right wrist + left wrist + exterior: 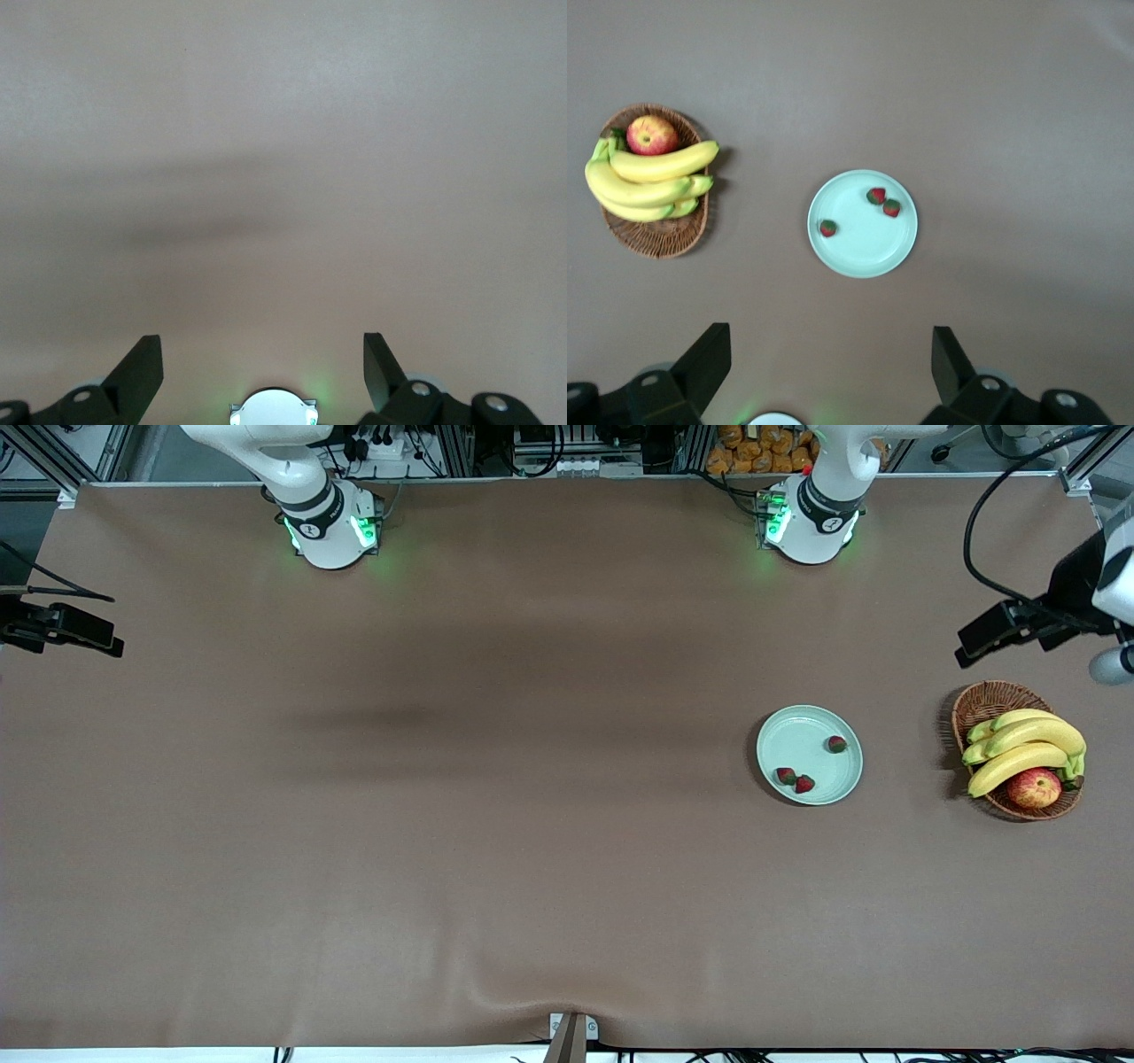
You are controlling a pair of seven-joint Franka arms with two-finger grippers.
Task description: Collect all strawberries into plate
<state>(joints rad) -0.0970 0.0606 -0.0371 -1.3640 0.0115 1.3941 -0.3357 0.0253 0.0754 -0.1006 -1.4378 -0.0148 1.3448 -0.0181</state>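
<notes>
Left jaws [831, 376] wide open, empty, high over table [443, 824] near plate [797, 737] holding three strawberries [804, 784]. Right jaws [263, 376] equally wide, empty, over bare table.

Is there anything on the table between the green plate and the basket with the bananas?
Nothing. In the front view only bare brown table lies between the plate and the basket. The left wrist view shows the same empty stretch.

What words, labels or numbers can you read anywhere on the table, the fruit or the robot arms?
None can be read. The plate, the strawberries, the wicker basket, the bananas and the apple are plain. Small round marks on the arm bases are too small to read.
</notes>
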